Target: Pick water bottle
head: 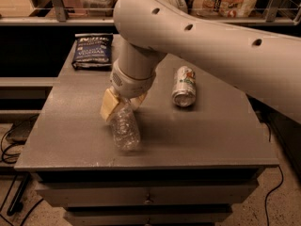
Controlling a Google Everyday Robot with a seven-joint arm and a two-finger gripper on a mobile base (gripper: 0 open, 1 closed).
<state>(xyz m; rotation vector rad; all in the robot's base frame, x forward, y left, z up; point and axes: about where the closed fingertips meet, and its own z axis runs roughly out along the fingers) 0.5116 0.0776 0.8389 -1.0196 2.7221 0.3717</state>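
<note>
The water bottle [125, 130], clear and crinkled, lies on the grey table [211, 131] left of centre, its base pointing toward the front edge. Its cap and label are hidden under my gripper. My gripper [123, 104] comes down from the big white arm [197, 36] and sits over the bottle's upper end. One tan finger pad [109, 106] is on the bottle's left side and the other finger [139, 100] is on its right. The bottle's lower part rests on the table.
A silver drink can [184, 85] lies on its side to the right of the gripper. A dark blue chip bag [92, 50] lies at the table's back left corner. Shelves with goods stand behind. Cables lie on the floor at left.
</note>
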